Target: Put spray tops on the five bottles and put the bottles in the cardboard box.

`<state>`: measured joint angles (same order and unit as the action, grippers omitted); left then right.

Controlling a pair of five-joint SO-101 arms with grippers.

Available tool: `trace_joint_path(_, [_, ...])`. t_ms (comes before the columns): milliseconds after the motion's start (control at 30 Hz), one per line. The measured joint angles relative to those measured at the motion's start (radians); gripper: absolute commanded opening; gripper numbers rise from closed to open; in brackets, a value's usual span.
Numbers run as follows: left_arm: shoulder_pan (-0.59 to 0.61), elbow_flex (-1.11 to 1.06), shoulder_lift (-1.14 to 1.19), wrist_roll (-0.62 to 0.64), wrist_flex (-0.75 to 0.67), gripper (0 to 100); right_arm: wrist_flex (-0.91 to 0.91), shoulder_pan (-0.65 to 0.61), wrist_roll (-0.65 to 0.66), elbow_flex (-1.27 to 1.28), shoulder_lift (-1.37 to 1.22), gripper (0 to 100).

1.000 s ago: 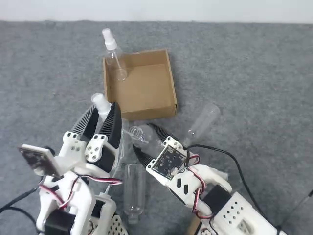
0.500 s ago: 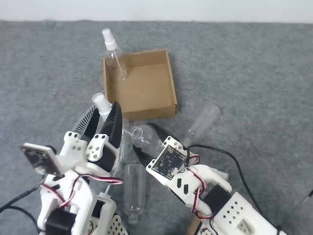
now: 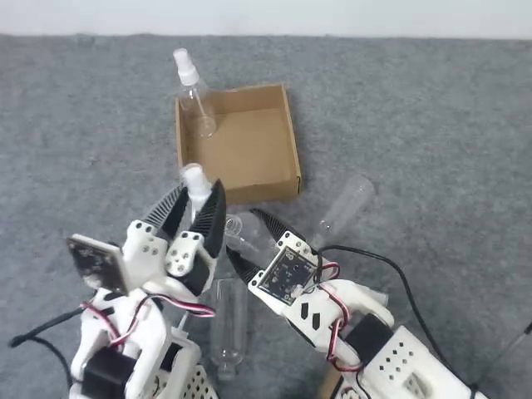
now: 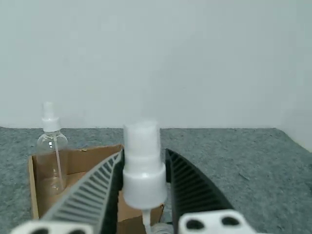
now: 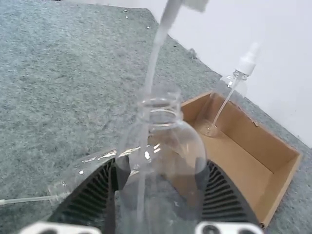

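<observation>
Shift: the left claw (image 3: 199, 195) with its spray top (image 4: 143, 168) has been carried sideways, from off the near left corner of the cardboard box (image 3: 249, 141) to a spot in front of the box's near wall, over the open bottle (image 5: 161, 161).
Left claw: clenched on the white spray top, which is held upright.
Right claw (image 3: 241, 233): grasping the clear open bottle by its body, just in front of the box's near wall.
Tube (image 5: 152, 73): seen running from the spray top down through the open bottle's neck.
Capped bottle (image 3: 196, 104): stood upright in the box's far left corner.
Lying bottle (image 3: 347, 202): laid on the desk (image 3: 432, 125) off the box's near right corner.
Other lying bottle (image 3: 229, 320): laid further in front of the box, between the arms.
</observation>
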<state>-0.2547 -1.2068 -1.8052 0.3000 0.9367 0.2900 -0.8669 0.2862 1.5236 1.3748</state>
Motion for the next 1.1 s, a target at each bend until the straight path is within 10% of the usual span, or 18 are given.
trace_joint_path(1100, [-0.063, -0.009, 0.000, -0.095, 0.068, 14, 0.000, 0.025, 0.000, 0.000, 0.000, 9.1])
